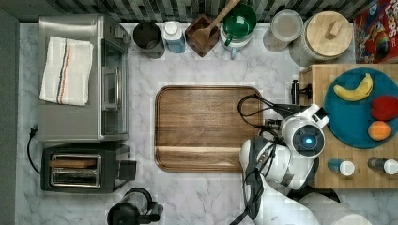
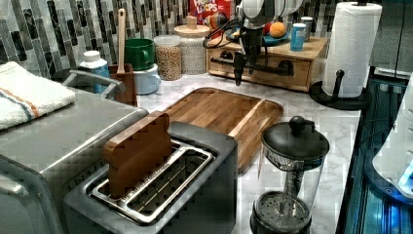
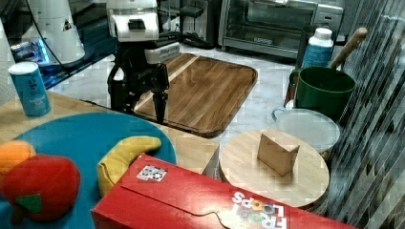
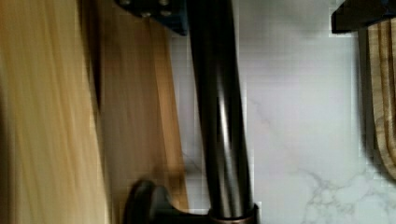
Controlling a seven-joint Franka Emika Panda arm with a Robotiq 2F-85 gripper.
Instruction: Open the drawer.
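Observation:
The drawer point(image 2: 278, 60) is the front of a light bamboo box unit point(image 1: 313, 77) at the top view's right, and it looks flush with the unit. Its long black bar handle point(image 2: 272, 69) runs across the front on black mounts point(image 4: 149, 205). My gripper point(image 2: 245, 68) hangs pointing down just in front of the drawer, open. In the wrist view the handle point(image 4: 219, 116) passes between the two fingertips point(image 4: 154, 11) without either touching it. The right view has the open gripper point(image 3: 138, 102) beside the unit's top edge.
A dark brown wooden tray point(image 1: 206, 126) lies mid-counter, right behind the gripper. On the unit sit a blue plate point(image 1: 349, 122) with toy fruit and two shakers. A paper towel roll point(image 2: 353, 44), toaster oven point(image 1: 80, 79), toaster point(image 1: 80, 168), French press point(image 2: 292, 170) and jars line the edges.

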